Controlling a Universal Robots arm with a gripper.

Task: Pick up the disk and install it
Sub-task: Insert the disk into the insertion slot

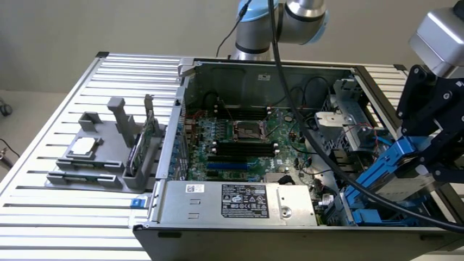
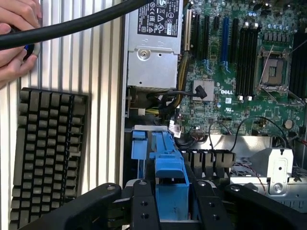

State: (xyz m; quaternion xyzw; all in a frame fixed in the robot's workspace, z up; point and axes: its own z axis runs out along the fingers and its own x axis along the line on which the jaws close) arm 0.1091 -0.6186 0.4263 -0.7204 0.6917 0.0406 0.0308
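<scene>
The disk (image 1: 397, 179) is a silver-grey drive in a blue plastic carrier. It hangs tilted over the drive bay at the exterior view's right, at the front corner of the open computer case (image 1: 264, 70). My gripper (image 1: 429, 157) is shut on it from above. In the wrist view my black fingers (image 2: 144, 206) sit on both sides of the blue carrier (image 2: 170, 172), with the gripper (image 2: 170, 208) centred on it. The carrier's lower end points into the bay beside a bare blue caddy (image 2: 139, 143).
Inside the case are the motherboard (image 1: 239, 141), the power supply (image 1: 239, 201) and another blue caddy (image 1: 366, 217). A grey fixture (image 1: 98, 157) stands on the slatted table at the exterior view's left. The wrist view shows a keyboard (image 2: 48, 153), a person's hand (image 2: 17, 33) and a black cable (image 2: 81, 24).
</scene>
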